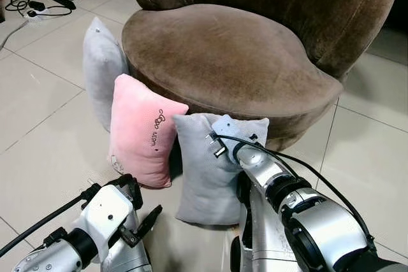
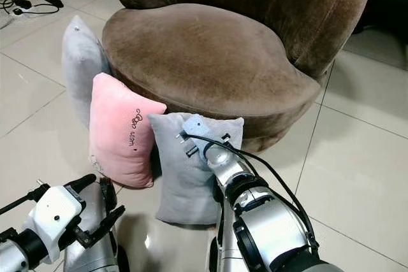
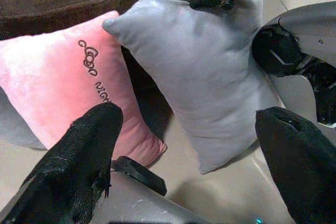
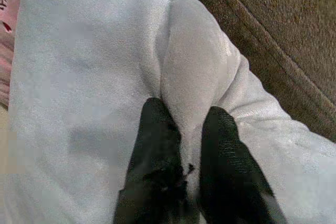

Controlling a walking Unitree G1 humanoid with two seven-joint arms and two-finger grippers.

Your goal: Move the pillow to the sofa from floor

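Nearest the head camera: the two silver arms. The right arm (image 1: 306, 221) reaches forward and down to the near grey pillow (image 1: 204, 176). The left arm (image 1: 95, 227) sits higher, short of the pillows.

Brown sofa (image 1: 223, 55): round, plush, largest item, standing on the tiled floor (image 1: 38, 119). Its seat carries nothing.

Three pillows stand upright on the floor, leaning against the sofa's front edge. Far grey pillow (image 1: 99, 71) is at the robot's left, pink pillow (image 1: 140, 128) with dark script is in the middle, and the near grey pillow is at the right. The pink one touches the near grey one.

Right gripper (image 4: 184, 135): fingers pressed together on a pinched fold at the top edge of the near grey pillow, close beside the sofa's seat rim. Pillow base is on the floor.

Left gripper (image 3: 189, 150): fingers spread wide, holding nothing, pointed at the near grey pillow and the pink one.

Cables (image 1: 29, 7) lie on the floor at far left.
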